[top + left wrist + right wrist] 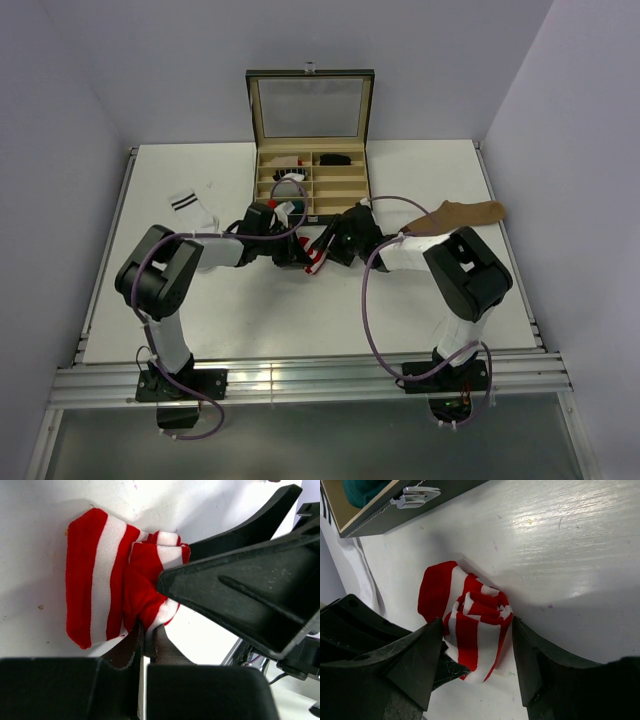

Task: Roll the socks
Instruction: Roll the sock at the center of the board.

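Red-and-white striped sock [316, 258], partly rolled, lies at the centre of the top view, just below the open box [310, 74]. Left gripper [146, 637] is pressed together, pinching its lower edge. Right gripper [476, 652] stands spread, one finger either side of the bundle, so closing would clamp it.
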Robot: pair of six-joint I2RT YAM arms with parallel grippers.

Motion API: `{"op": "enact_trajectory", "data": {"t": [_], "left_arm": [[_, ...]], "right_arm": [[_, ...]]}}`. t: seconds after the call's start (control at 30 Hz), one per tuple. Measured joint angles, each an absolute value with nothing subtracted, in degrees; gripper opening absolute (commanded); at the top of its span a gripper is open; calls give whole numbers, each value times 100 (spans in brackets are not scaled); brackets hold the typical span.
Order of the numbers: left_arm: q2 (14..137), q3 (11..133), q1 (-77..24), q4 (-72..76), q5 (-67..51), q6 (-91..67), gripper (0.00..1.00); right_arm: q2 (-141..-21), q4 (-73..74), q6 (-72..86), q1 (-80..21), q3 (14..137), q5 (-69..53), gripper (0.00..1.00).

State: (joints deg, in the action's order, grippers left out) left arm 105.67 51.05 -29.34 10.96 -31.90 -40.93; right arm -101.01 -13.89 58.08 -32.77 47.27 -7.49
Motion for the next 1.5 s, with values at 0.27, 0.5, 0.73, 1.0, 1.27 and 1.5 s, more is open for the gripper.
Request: {"op": "enact_trajectory", "data": {"t": [0.27, 0.5, 0.73, 1.0, 1.27, 1.5], "left_arm": [[10578, 5245, -3002, 860, -3050, -3933, 6], [10162, 5262, -3476, 489, -1844, -3387, 29], [9306, 4838, -4423, 357, 40, -2530, 50], [8954, 4670, -5395, 648, 1507, -1675, 54], [9432, 4696, -5874, 930, 2679, -1105, 54], [9841, 4838, -6086, 989, 3033, -840, 53]], "right_arm": [[-10228, -974, 5732, -3306, 4989, -589, 19], [-10245, -464, 5607, -3328, 5277, -517, 0], [-10245, 95, 5474, -3363, 5537, -539, 0], [-10245, 377, 5334, -3363, 5638, -655, 0], [-10245, 464, 5282, -3363, 5669, -799, 0], [-10248, 480, 5280, -3363, 5669, -864, 0]]}}
